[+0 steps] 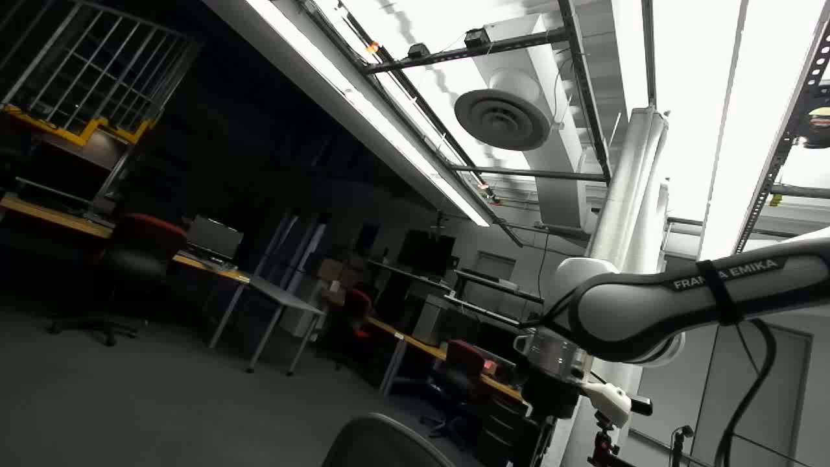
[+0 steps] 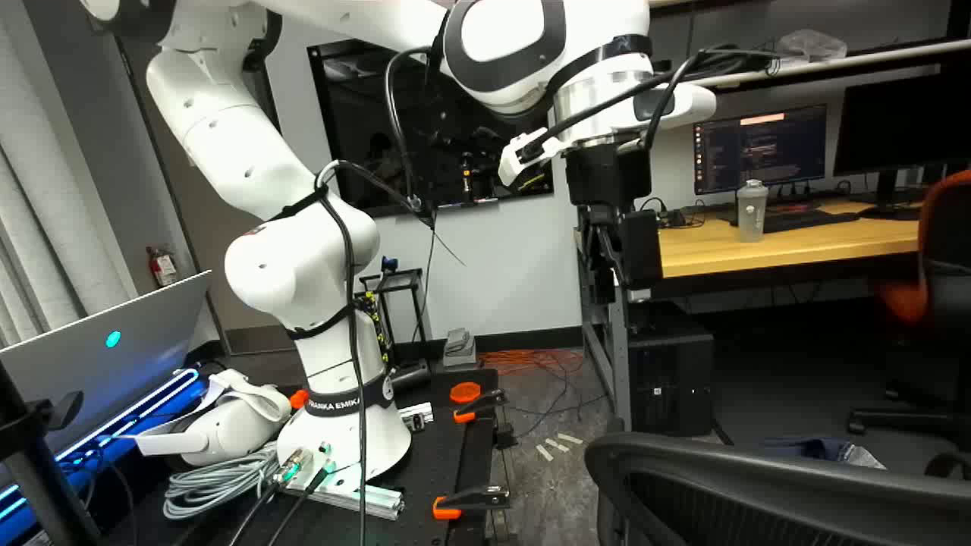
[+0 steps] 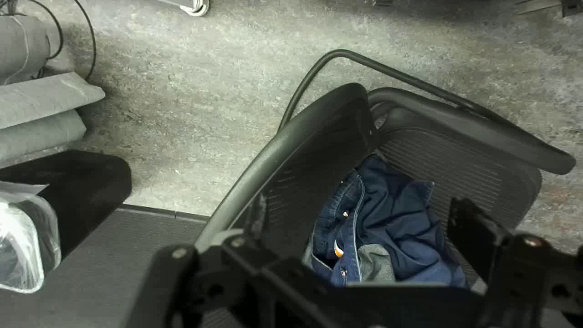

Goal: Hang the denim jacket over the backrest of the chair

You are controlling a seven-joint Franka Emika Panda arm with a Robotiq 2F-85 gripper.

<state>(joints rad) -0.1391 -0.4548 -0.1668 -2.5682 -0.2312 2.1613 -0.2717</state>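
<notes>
Clearly, the denim jacket (image 3: 391,228) lies crumpled on the chair seat (image 3: 451,164) in the wrist view, with the backrest (image 3: 291,146) at its ten o'clock. The gripper (image 3: 360,212) stands wide above, holding nothing. The jacket should prove soft and floppy, fairly light, hardly fragile; the stiffer-looking buttoned edge (image 3: 352,228), on its nine o'clock side, likely gives the firmest pinch.
</notes>
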